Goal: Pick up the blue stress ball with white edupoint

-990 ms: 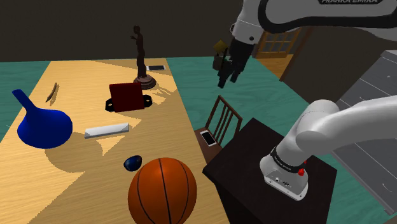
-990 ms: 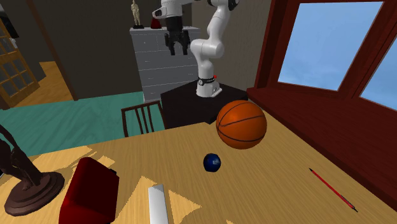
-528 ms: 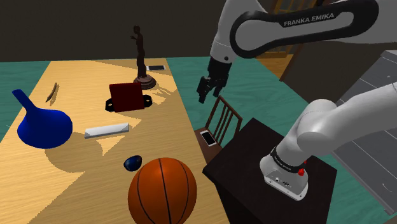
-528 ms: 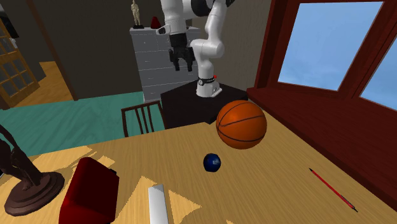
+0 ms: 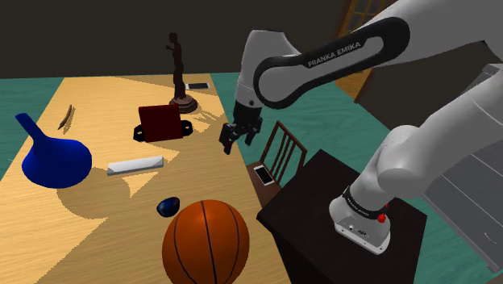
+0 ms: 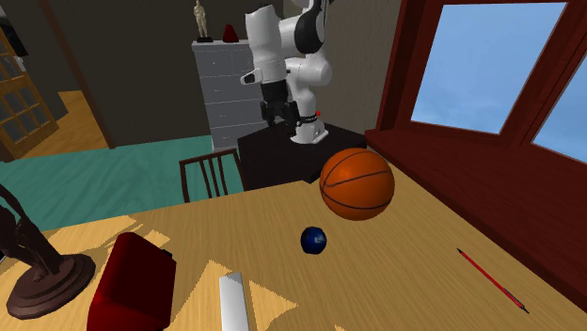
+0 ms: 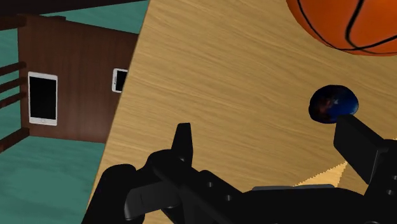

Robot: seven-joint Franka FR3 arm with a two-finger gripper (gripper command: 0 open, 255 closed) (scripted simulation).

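Observation:
The small dark blue stress ball [image 5: 168, 206] lies on the wooden table [image 5: 201, 153], close beside a large orange basketball [image 5: 205, 242]. In the second exterior view the ball [image 6: 314, 241] sits just in front of the basketball [image 6: 356, 183]. My black gripper [image 5: 232, 139] hangs open over the table's edge near the chair, well above and beyond the ball. Seen from the wrist, the fingers of the gripper [image 7: 270, 137] stand wide apart with nothing between them. The ball [image 7: 333, 104] shows just past the right fingertip [image 7: 356, 133], with the basketball [image 7: 347, 22] farther on.
On the table stand a dark red box [image 5: 161, 121], a blue vase-like vessel [image 5: 55, 160], a flat white bar [image 5: 135, 164] and a dark statuette [image 5: 179, 73]. A wooden chair [image 5: 282, 153] with a phone [image 5: 263, 173] stands by the table's edge. A red pencil [image 6: 489, 279] lies near the window.
The arm has swung down and toward the shoulder view's left. The gripper has come from high above the floor to just over the table's edge, and it stays open.

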